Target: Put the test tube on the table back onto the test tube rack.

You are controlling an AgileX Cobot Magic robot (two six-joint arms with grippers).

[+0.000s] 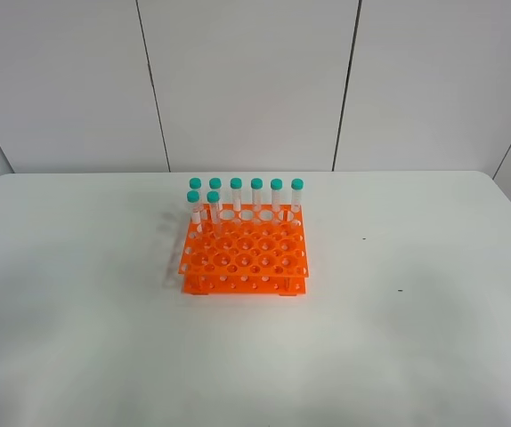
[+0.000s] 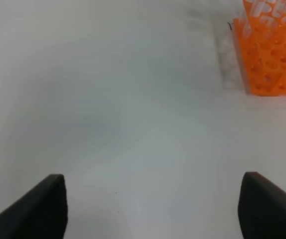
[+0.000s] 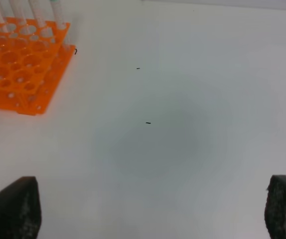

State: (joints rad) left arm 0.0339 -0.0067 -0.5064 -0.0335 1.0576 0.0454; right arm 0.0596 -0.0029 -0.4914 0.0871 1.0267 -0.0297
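1. From the high camera I see the orange rack [image 1: 245, 252] standing near the middle of the white tabletop [image 1: 433, 338], with neither arm in that view.
2. I count eight teal-capped tubes upright in the rack: six in the back row and two more [image 1: 214, 212] one row forward at the left end. No tube lies loose on the tabletop in any of my views, so the tube [image 1: 194, 210] I am after already stands in the rack among the others; I cannot tell which of the eight it is.
3. On the left wrist camera, the left fingers [image 2: 153, 209] are spread wide apart with nothing between them, only bare tabletop [image 2: 133, 124].
4. The rack [image 2: 270, 55] sits well ahead of the left fingers and off beyond the right-hand finger [image 2: 267, 209], well apart from both tips. The picture is blurred, so I can just make out some clear tube bottoms at the rack's far edge.
5. On the right wrist camera, the right fingers [image 3: 153, 211] are also wide apart and hold nothing.
6. The rack [image 3: 21, 69] lies ahead of the right fingers, out past the left-hand finger [image 3: 13, 209], well clear of it. Several tube bodies [image 3: 58, 15] rise from its far row.
7. Two small dark specks [image 3: 148, 122] mark the tabletop [image 3: 208, 99] ahead of the gap between the right fingers.
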